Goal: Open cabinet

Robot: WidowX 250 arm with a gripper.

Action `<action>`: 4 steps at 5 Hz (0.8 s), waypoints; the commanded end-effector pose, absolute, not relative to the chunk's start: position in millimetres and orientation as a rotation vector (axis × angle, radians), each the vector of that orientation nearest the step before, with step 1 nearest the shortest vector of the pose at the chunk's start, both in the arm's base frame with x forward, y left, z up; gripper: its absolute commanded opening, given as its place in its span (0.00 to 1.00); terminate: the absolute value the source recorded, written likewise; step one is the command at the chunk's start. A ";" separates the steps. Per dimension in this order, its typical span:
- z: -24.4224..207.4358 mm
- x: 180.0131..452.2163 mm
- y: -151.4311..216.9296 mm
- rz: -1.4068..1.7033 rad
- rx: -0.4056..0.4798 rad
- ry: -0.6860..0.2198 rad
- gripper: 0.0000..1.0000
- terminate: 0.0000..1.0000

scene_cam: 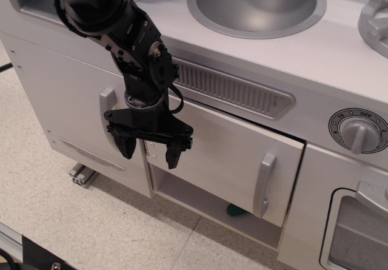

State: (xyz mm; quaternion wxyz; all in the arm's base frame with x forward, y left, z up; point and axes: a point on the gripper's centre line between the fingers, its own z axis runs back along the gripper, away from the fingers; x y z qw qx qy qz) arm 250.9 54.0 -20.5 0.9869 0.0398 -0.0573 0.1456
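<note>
The gripper (149, 149) hangs with its two black fingers spread and nothing between them, pointing down in front of the cabinet's upper left corner, where the door (230, 158) meets the frame. Whether a fingertip touches the door's left edge cannot be told from this view.

The cabinet (215, 202) sits in the lower middle of the toy kitchen, under the ribbed vent strip (233, 89). Its door already stands ajar: a dark gap shows along its top edge and right side, and the shelf space below is visible with a small green object (235, 209) inside. The short grey handle (264, 184) stands upright near the door's right edge, well apart from the gripper.

The door looks like thin painted board, so probably light and stiff, swinging easily on side hinges; its painted face is likely slippery. The handle is the sound hold, though hooking a free edge could also serve.

Open floor (91, 227) lies in front for the swing. To the left stands the taller door (66, 106) with its own handle; to the right, the oven door (357, 233) and knob (359, 130) crowd the handle side.
</note>
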 end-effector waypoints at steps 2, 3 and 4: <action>-26.5 255.6 11.0 0.236 0.046 -0.142 1.00 0.00; -22.7 250.1 -34.0 0.161 -0.003 -0.117 1.00 0.00; -13.8 245.3 -73.9 0.090 -0.035 -0.166 1.00 0.00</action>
